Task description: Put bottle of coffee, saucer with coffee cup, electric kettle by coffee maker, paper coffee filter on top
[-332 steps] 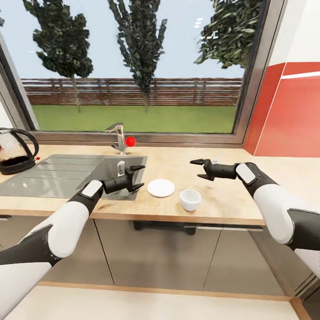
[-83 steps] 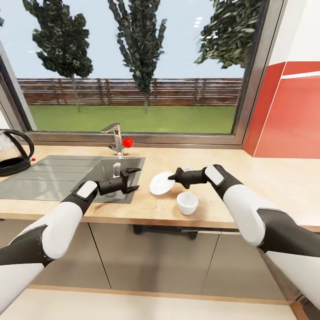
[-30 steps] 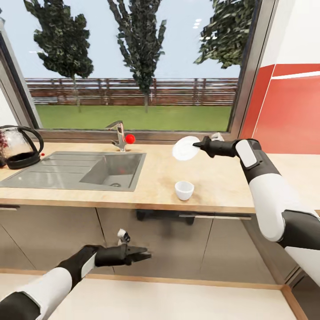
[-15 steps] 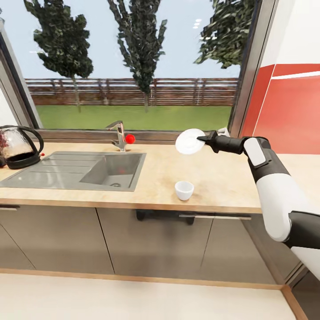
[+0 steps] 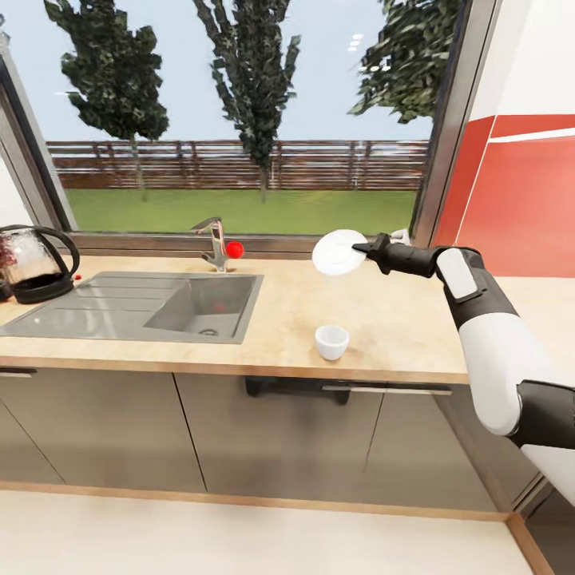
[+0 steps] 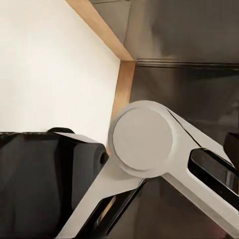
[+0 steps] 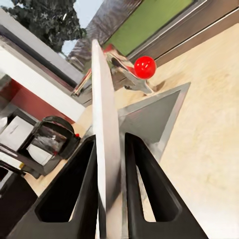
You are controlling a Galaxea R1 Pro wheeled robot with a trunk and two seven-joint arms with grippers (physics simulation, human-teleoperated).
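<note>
Above countertop [image 5: 399, 319], saucer [image 5: 339, 251] (barely shifted)

A wide window [image 5: 239, 120] spans the back wall, showing dark trees, a green lawn and a wooden fence under pale sky. Below it runs a light wood countertop [image 5: 399, 319] with a steel sink [image 5: 152, 307] and a tap [image 5: 212, 243]. Grey cabinet doors [image 5: 279, 439] sit beneath. A red wall panel [image 5: 519, 208] stands at the right, and the floor [image 5: 239, 539] is pale.
</note>
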